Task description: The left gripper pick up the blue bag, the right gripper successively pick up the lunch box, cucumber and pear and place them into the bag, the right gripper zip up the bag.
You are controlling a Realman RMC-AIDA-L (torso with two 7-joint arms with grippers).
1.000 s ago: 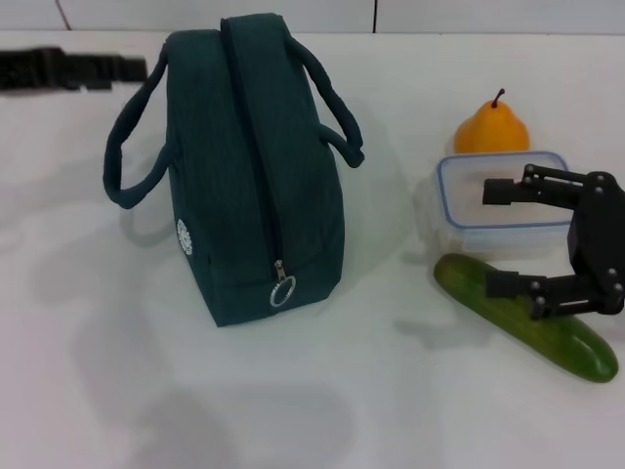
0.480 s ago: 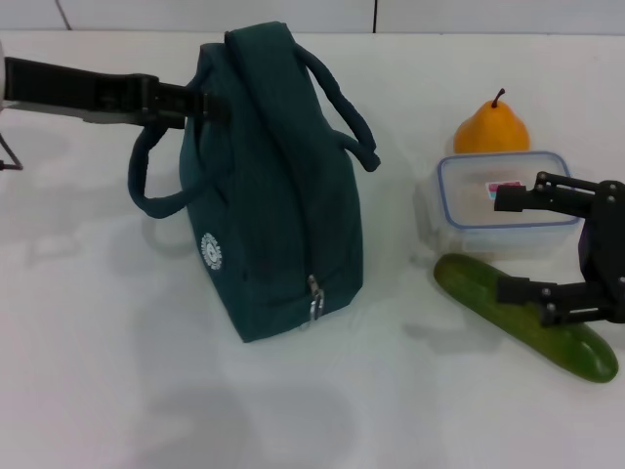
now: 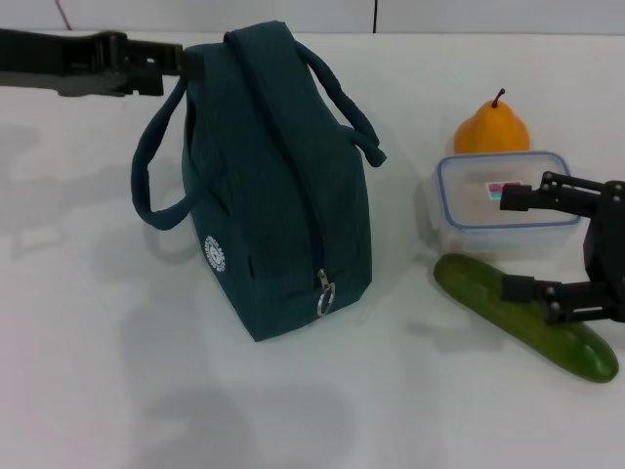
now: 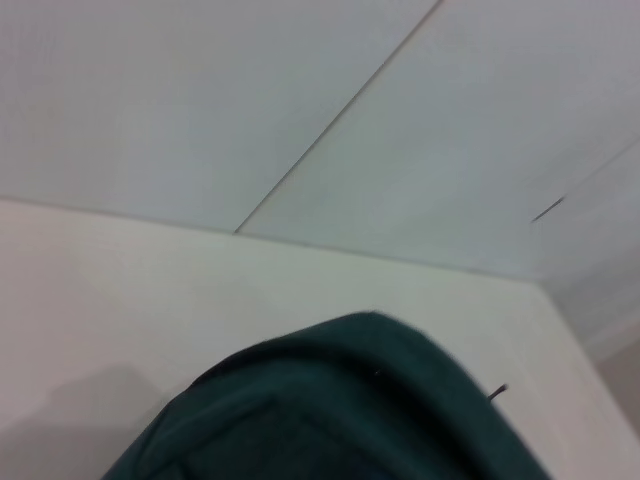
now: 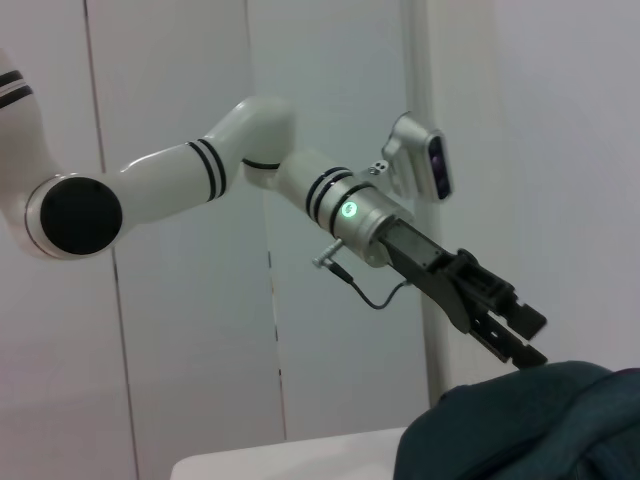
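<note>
We see the left gripper (image 3: 190, 63), upper left, fingers closed on the blue bag (image 3: 273, 186), steadying it; the right gripper (image 3: 518, 244) waits wide open, holding nothing, over the cucumber (image 3: 488, 293).

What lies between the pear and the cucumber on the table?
In the head view, the lunch box sits between the pear and the cucumber, with the right gripper hovering open over it.

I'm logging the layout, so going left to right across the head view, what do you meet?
Left tool → bag → lunch box → right tool. The pear and cucumber overlap these sideways, so I leave them out.
</note>
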